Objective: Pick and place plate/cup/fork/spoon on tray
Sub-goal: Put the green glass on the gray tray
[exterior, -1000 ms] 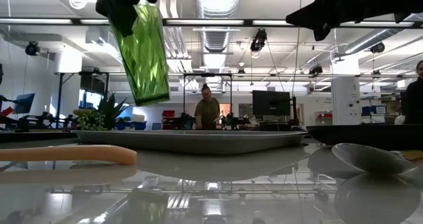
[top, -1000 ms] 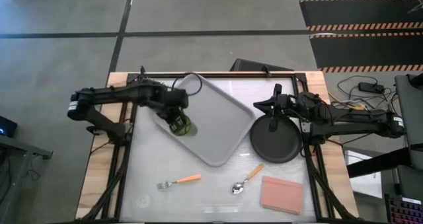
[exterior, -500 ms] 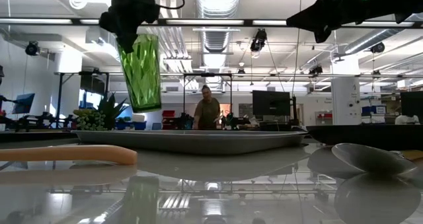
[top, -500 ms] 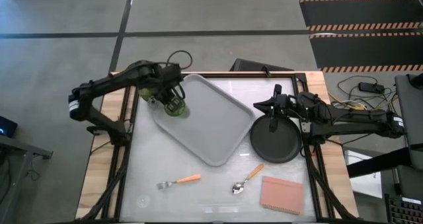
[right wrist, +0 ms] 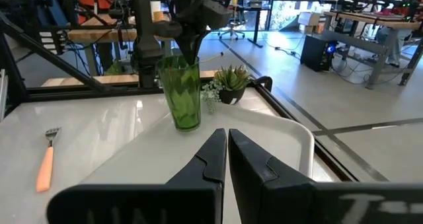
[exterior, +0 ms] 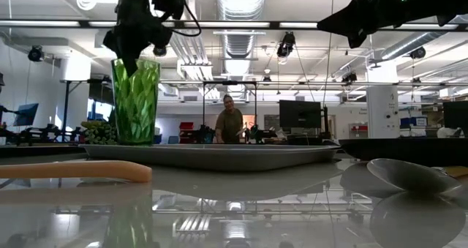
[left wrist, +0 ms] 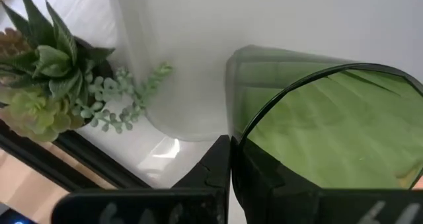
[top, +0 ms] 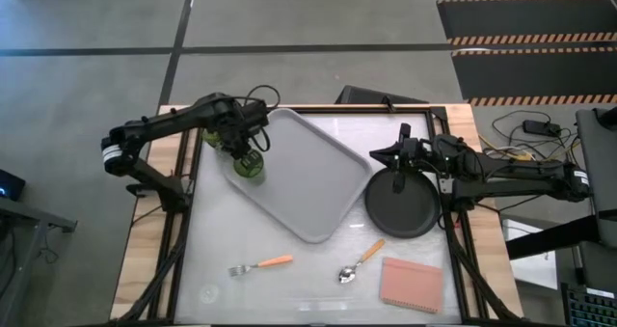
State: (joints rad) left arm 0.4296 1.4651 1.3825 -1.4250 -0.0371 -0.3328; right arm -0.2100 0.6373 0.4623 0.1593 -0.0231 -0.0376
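The green glass cup (top: 249, 163) stands upright at the left corner of the grey tray (top: 318, 168), with my left gripper (top: 241, 144) shut on its rim from above. The cup also shows in the low view (exterior: 135, 102) and the right wrist view (right wrist: 182, 95). The black plate (top: 403, 206) lies on the table right of the tray. My right gripper (top: 399, 173) hovers shut and empty over the plate's far left part. The orange-handled fork (top: 262, 263) and the spoon (top: 359, 263) lie on the table near the front. My left gripper holds the cup by its rim (left wrist: 236, 141), one finger outside the wall (left wrist: 221, 168) and the other inside the cup. The fingers come from above, pointing down. The cup is upright, its base down at the tray's left corner (exterior: 135, 140).
A small potted plant (left wrist: 46, 85) stands just beyond the tray's left corner, close to the cup. A pink pad (top: 411, 284) lies at the front right. A person (exterior: 229, 124) stands in the room behind the table.
My left gripper has moved toward the table's far left and down, still holding the cup. The cup has turned from tilted to upright and has come down from above the tray to its left corner.
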